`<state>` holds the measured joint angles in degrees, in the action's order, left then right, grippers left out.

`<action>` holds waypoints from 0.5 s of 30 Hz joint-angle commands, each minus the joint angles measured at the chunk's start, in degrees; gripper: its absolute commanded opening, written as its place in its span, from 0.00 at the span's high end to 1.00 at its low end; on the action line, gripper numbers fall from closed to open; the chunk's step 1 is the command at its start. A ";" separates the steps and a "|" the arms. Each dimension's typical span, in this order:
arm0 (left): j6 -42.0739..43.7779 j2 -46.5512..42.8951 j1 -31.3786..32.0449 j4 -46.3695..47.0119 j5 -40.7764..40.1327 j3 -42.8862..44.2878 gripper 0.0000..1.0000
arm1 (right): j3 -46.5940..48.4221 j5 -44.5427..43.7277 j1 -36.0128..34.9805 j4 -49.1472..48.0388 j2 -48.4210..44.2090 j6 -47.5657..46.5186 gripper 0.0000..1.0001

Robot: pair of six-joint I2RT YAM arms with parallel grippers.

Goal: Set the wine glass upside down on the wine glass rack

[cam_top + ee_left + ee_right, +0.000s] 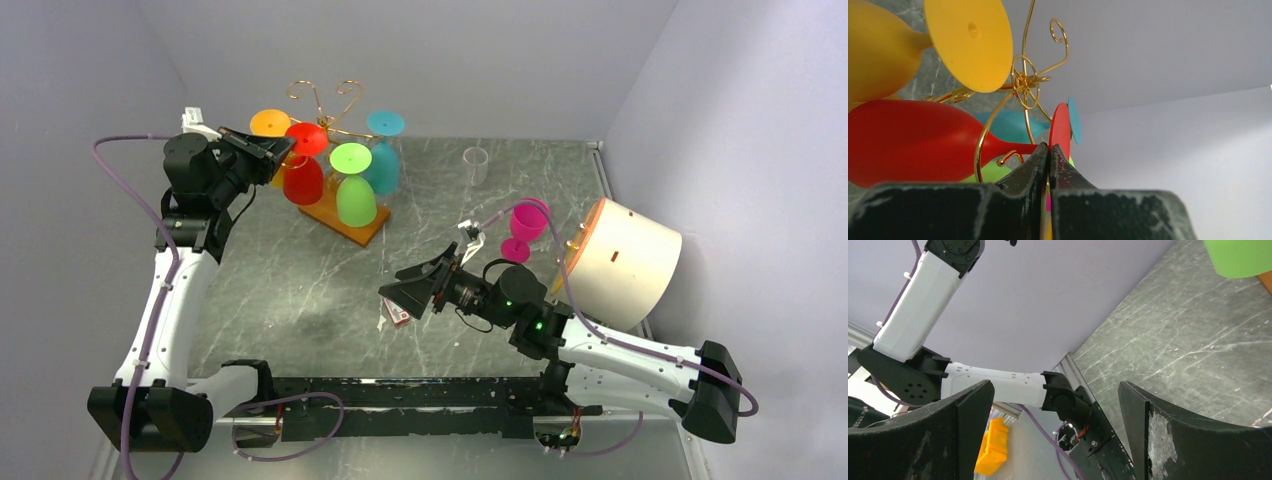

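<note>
I'm holding the left hand (1049,148) with its black fingers pressing together on the thin foot of the glossy red plastic wine glass (913,140). The glass is hanging bowl-down on the gold wire rack with curled scrolls (1024,87), at the far left of the grey marbled surface (300,290). An orange glass (270,122), a teal glass (383,160) and a green glass (355,200) are crowding it. The right hand (415,290) is hovering spread wide over open surface, with a pink glass (525,225) standing just behind it.
</note>
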<state>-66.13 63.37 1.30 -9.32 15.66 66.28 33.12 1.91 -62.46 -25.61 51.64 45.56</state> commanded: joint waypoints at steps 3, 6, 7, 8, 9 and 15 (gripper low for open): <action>0.14 -0.69 0.11 -0.32 -2.54 1.96 0.93 | 1.17 -0.69 -0.02 -1.84 -0.32 -0.82 0.00; -0.26 -0.95 0.09 -2.24 -3.97 2.22 0.93 | 1.21 -0.68 0.09 -1.63 -0.53 -0.82 0.00; -0.37 -1.03 0.10 -2.62 -4.23 2.27 0.93 | 1.24 -0.73 0.04 -1.64 -0.67 -0.82 0.00; -0.52 -1.23 0.06 -2.94 -4.62 2.20 0.93 | 1.15 -0.76 0.05 -1.71 -0.78 -0.82 0.00; -0.71 -1.38 0.10 -3.05 -4.96 2.00 0.93 | 1.05 -0.77 0.01 -1.78 -0.83 -0.80 0.00; -1.94 -2.15 0.02 -3.41 -5.17 1.14 0.93 | 0.74 -0.86 0.01 -1.65 -1.08 -0.90 0.00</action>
<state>-67.11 62.96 1.30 -12.10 11.35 66.32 33.12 1.85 -62.46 -25.85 51.53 45.56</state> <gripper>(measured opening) 0.077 0.997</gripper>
